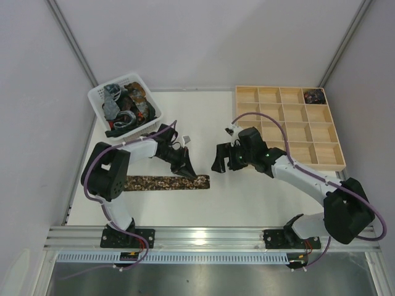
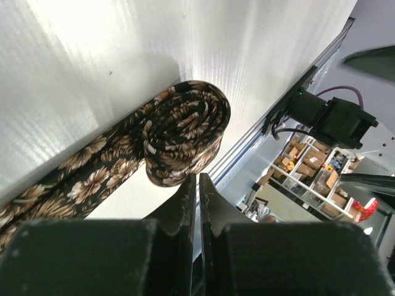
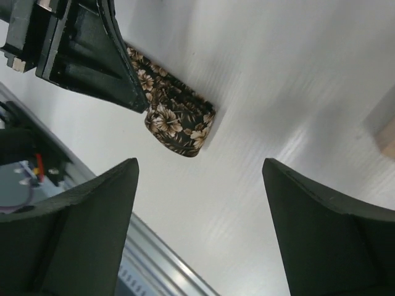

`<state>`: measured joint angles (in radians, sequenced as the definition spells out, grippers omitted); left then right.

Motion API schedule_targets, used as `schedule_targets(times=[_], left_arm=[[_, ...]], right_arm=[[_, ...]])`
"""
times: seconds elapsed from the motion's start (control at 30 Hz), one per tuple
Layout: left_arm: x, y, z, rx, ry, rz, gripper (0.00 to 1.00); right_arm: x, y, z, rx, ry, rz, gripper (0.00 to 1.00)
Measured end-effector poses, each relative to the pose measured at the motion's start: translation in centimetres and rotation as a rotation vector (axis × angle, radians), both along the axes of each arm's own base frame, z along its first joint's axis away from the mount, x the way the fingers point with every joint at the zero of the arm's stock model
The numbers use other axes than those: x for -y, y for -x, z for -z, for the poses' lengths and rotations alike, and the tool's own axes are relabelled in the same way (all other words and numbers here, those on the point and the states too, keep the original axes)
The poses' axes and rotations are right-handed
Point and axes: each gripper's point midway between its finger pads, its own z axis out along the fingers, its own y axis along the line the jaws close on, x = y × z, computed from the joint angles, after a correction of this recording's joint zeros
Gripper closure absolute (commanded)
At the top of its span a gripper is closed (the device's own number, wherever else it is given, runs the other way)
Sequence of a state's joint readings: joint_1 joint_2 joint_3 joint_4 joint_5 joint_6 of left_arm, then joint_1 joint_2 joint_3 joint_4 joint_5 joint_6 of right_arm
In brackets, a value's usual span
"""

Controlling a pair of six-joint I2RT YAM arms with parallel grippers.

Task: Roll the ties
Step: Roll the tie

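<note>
A dark brown tie [image 1: 154,183] with a tan floral print lies flat along the table's near side. Its right end is wound into a small roll [image 2: 185,132], which also shows in the right wrist view as a roll [image 3: 179,126]. My left gripper [image 1: 190,174] is shut, its tips [image 2: 197,180] pressed against the roll's edge with nothing between the jaws. My right gripper [image 1: 225,162] hovers just right of the roll, open wide [image 3: 200,166] and holding nothing. The left gripper's fingers [image 3: 105,61] touch the roll from above in that view.
A white basket [image 1: 97,98] at the back left holds several more ties [image 1: 126,105] in a heap. At the back right is a wooden tray [image 1: 287,126] of square compartments, with one dark rolled tie [image 1: 315,95] in its far right corner cell. A metal rail [image 1: 210,234] runs along the near edge.
</note>
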<state>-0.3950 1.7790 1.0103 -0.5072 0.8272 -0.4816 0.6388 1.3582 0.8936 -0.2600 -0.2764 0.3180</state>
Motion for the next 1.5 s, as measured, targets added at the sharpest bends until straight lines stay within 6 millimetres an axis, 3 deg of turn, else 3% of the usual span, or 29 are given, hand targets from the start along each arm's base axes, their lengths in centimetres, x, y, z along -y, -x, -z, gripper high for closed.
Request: schedule_targets(times=[0.23,0.5,0.87,1.0,1.5], left_arm=[[0.8,-0.1,0.7,-0.027,0.008,0.010,0.91],[0.9,-0.1,2.0,-0.053,-0.004,0.013,0.92],[0.9,-0.3,2.2,-0.042,0.001,0.011,0.92],[0.8,-0.4,2.2,-0.043,0.002,0.006,0.92],[0.2,-0.3,2.7,-0.058,-0.002,-0.010,0.93]], right_arm=[[-0.4,2.9,3.9,-0.309,-0.158,0.085,0.27],[-2.4,2.8,5.8,-0.459,-0.244,0.071,0.28],[-3.8,2.7,8.5,-0.566,-0.290,0.062,0.34],[-4.4,2.5,8.8,-0.590,-0.320,0.063,0.42],[-6.3,2.6,9.3,-0.633,-0.348,0.042,0.49]])
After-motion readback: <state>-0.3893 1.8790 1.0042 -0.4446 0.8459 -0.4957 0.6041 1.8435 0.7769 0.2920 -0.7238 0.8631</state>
